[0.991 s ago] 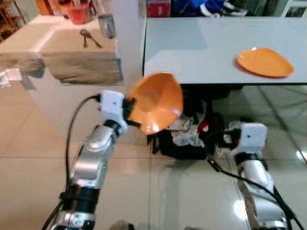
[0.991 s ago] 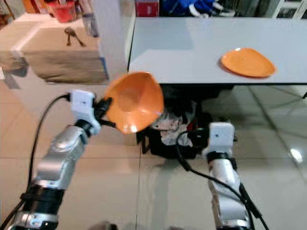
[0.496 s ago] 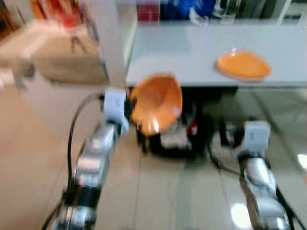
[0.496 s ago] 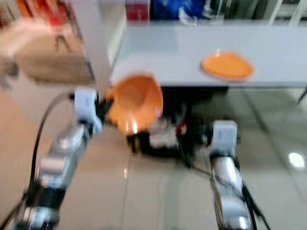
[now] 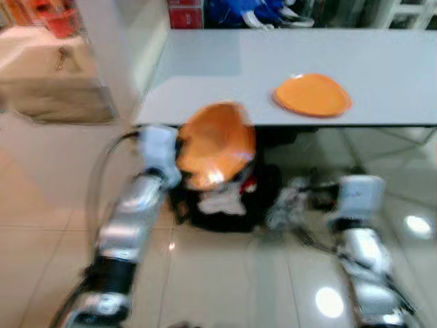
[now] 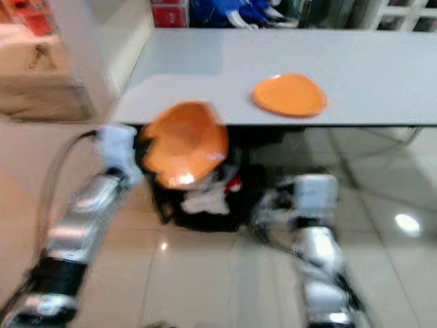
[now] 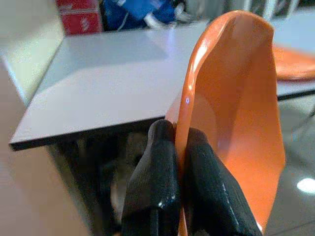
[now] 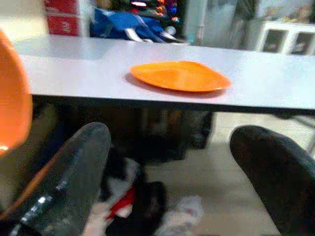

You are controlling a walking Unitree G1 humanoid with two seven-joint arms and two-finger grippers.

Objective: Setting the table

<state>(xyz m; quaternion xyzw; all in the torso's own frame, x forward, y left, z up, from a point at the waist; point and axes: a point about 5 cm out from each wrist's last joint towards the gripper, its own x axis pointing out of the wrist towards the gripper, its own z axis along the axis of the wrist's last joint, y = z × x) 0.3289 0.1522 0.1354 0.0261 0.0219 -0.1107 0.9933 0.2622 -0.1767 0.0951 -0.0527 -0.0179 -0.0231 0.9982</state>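
Note:
My left gripper (image 7: pixel 179 147) is shut on the rim of an orange bowl (image 5: pixel 215 143), held tilted on edge in front of the near edge of the grey table (image 5: pixel 273 61). An orange plate (image 5: pixel 313 95) lies flat on that table, to the right of the bowl. My right gripper (image 8: pixel 170 147) is open and holds nothing; it hangs low in front of the table edge (image 8: pixel 147 101), its wrist (image 5: pixel 358 195) over the floor. The eye views are blurred.
A black bag with white and red things (image 5: pixel 222 201) lies on the tiled floor under the table. Blue cloth and a red box (image 5: pixel 186 15) sit at the table's far edge. A beige counter (image 5: pixel 48 75) with utensils stands at left.
The camera has swung and moved; the table and orange plate now sit further left and closer in the picture. The left gripper keeps the bowl and the right stays low.

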